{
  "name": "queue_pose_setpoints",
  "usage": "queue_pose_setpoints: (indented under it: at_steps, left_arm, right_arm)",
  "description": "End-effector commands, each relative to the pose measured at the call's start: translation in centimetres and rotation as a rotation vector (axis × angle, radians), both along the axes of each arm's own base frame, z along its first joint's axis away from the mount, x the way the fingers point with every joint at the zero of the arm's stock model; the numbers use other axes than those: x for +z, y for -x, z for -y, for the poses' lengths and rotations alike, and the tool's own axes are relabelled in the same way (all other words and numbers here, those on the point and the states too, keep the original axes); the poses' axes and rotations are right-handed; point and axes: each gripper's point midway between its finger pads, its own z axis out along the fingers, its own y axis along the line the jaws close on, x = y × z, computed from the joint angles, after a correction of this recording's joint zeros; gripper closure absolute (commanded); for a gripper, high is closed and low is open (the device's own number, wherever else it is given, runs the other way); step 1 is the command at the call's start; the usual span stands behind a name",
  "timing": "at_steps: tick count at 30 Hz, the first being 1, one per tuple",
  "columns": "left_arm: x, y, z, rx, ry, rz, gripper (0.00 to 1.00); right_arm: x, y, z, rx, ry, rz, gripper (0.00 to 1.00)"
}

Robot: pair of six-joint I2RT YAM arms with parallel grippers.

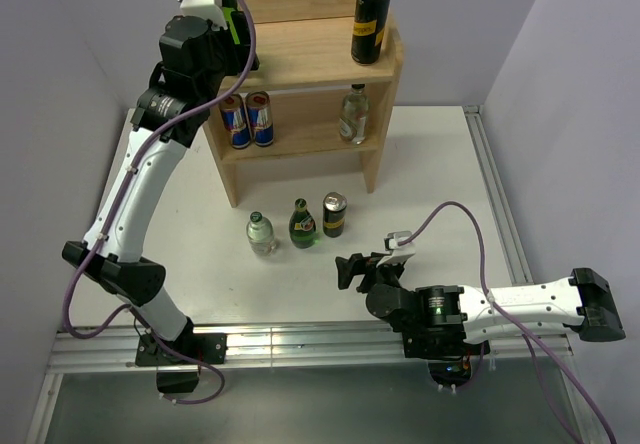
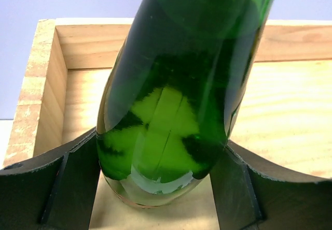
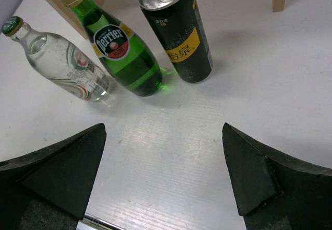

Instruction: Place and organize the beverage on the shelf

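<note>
The light wood shelf [image 1: 310, 84] stands at the back of the table. My left gripper [image 1: 228, 24] is over the left end of its top board, shut on a green glass bottle [image 2: 176, 95]. The bottle leans in the jaws, with its base at or just above the rimmed top board [image 2: 290, 116] near the left corner. The arm hides part of this bottle in the top view. My right gripper [image 1: 350, 269] is open and empty, low over the table. It faces a clear bottle [image 3: 62, 59], a green Perrier bottle [image 3: 124, 54] and a black-and-yellow can [image 3: 179, 30].
A tall black-and-yellow can [image 1: 371, 21] stands at the right end of the top board. The lower tier holds two red-and-blue cans [image 1: 247, 119] and a clear bottle [image 1: 353, 114]. The three drinks on the table [image 1: 450, 184] stand in a row in front of the shelf.
</note>
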Motion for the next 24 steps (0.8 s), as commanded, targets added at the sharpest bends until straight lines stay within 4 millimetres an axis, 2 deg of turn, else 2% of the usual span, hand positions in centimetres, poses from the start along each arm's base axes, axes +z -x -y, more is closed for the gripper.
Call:
queue_pose_setpoints:
  at_steps: [1, 3, 6, 9, 10, 15, 16, 18, 19, 22, 24]
  left_arm:
    - [5.5, 1.1, -2.0, 0.030, 0.103, 0.164, 1.00]
    - [4.7, 0.7, -2.4, 0.049, 0.096, 0.143, 1.00]
    - [4.0, 0.5, -2.5, 0.055, 0.089, 0.127, 0.92]
    - [4.0, 0.7, -2.6, 0.058, 0.095, 0.136, 0.79]
    - [3.6, 0.6, -2.7, 0.061, 0.089, 0.128, 0.70]
    - [3.5, 1.0, -2.9, 0.066, 0.084, 0.126, 0.53]
    - [3.5, 1.1, -2.9, 0.062, 0.084, 0.126, 0.43]
    - [3.6, 1.4, -2.9, 0.057, 0.084, 0.123, 0.33]
    - [3.5, 1.5, -2.9, 0.054, 0.081, 0.122, 0.22]
    - [3.6, 1.9, -2.8, 0.042, 0.076, 0.119, 0.09]
    - [3.7, 2.3, -2.6, 0.022, 0.072, 0.119, 0.05]
  right_arm:
    - [0.1, -0.4, 0.6, -0.047, -0.021, 0.013, 0.00]
    - [0.1, -0.4, 0.6, -0.045, -0.021, 0.014, 0.00]
    - [0.1, -0.4, 0.7, -0.046, -0.021, 0.012, 0.00]
    - [0.0, -0.4, 0.7, -0.049, -0.024, 0.010, 0.00]
    - [0.0, -0.4, 0.8, -0.050, -0.023, 0.009, 0.00]
    - [-0.1, -0.3, 0.8, -0.050, -0.022, 0.007, 0.00]
    - [0.0, -0.4, 0.8, -0.051, -0.027, 0.007, 0.00]
    - [-0.1, -0.4, 0.8, -0.051, -0.026, 0.008, 0.00]
    - [-0.1, -0.3, 0.8, -0.049, -0.025, 0.008, 0.00]
    - [-0.1, -0.4, 0.8, -0.053, -0.024, 0.008, 0.00]
    - [-0.1, -0.3, 0.8, -0.050, -0.024, 0.006, 0.00]
